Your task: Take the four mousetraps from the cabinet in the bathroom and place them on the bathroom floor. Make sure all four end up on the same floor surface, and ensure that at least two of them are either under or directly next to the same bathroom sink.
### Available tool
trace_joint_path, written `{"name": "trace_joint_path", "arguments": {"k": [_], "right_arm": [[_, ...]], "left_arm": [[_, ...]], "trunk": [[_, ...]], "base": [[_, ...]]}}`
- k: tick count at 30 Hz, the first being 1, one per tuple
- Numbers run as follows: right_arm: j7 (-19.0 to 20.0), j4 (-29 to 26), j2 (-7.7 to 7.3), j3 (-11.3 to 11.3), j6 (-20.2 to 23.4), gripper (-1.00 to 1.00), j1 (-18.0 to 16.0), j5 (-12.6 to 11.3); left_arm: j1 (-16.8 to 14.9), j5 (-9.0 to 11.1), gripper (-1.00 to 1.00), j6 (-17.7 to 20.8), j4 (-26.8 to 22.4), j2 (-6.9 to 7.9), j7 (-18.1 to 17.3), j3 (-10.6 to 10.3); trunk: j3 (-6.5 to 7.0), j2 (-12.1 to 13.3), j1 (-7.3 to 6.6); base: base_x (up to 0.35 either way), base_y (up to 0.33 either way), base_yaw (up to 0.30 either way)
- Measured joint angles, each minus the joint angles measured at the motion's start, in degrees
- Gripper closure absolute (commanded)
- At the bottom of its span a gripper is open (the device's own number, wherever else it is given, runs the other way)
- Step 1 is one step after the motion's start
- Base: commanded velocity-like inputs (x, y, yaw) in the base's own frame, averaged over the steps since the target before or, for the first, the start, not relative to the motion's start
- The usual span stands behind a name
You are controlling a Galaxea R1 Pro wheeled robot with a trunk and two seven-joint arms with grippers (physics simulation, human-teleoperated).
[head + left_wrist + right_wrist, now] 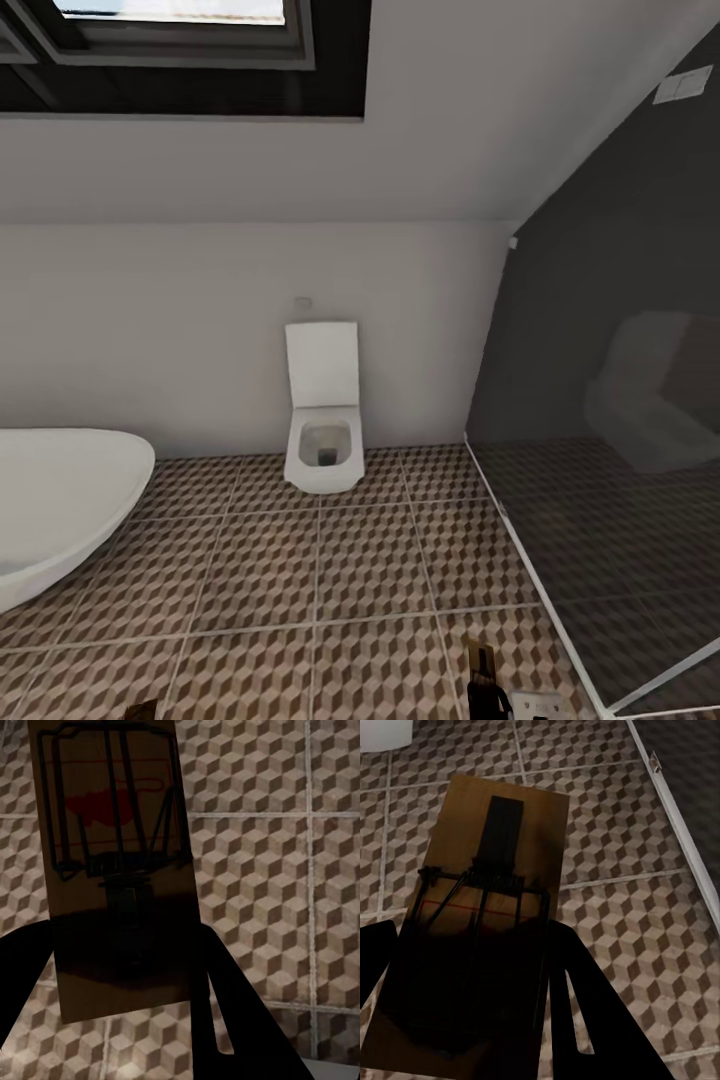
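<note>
In the left wrist view a tan mousetrap (112,870) with a dark wire frame and a red spot stands between the dark fingers of my left gripper (112,945), which is shut on it. My right gripper (472,937) is shut on a second mousetrap (487,892), seen wire side up. Both traps hang above the cube-patterned bathroom floor (330,580). At the bottom edge of the head view the tip of the right-hand mousetrap (481,657) pokes up from the right gripper (490,697). The cabinet and the sink are out of view.
A square white toilet (322,440) stands against the far wall ahead. The white tub (60,500) juts in from the left. A dark glass shower screen (620,450) with a pale floor rail closes off the right. A dark-framed skylight (180,50) sits overhead.
</note>
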Motion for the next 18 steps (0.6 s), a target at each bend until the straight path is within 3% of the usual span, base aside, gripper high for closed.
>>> {"name": "trace_joint_path", "arguments": {"k": [18], "right_arm": [[-0.01, -0.01, 0.02, 0.08, 0.0, 1.0, 0.0, 0.0]], "left_arm": [[0.0, -0.01, 1.0, 0.0, 0.01, 0.0, 0.01, 0.0]], "trunk": [[0.0, -0.01, -0.02]], "base": [[0.189, 0.057, -0.001]]}}
